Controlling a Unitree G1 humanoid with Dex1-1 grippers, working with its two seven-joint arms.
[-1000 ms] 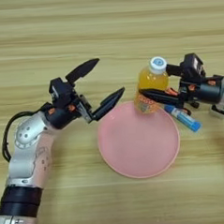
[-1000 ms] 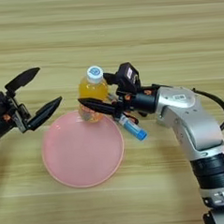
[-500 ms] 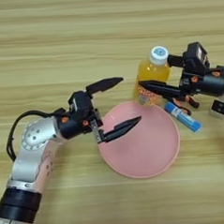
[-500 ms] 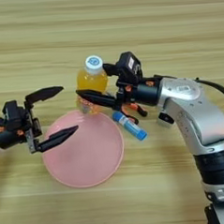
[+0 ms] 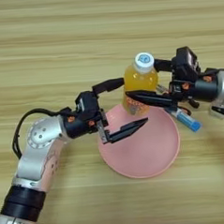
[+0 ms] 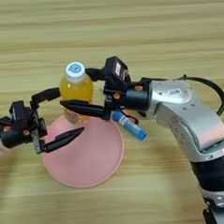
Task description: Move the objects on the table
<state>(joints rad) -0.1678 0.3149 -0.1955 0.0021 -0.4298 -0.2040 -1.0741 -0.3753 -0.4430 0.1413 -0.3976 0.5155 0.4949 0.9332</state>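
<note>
Your bench (image 5: 43, 38) is light-brown wood with long straight grain. On the left, your left claw (image 5: 122, 105) is spread wide, one finger above the left part of the pink plate (image 5: 144, 152), the other up toward the orange-juice bottle (image 5: 140, 86). The bottle is held upright in the air over the plate's far edge, white cap on top. Your right claw (image 6: 75, 90) reaches in from the right and grips the bottle, one finger across its front. Just right of the plate lies the blue-and-white tube (image 6: 129, 125), under the right arm.
</note>
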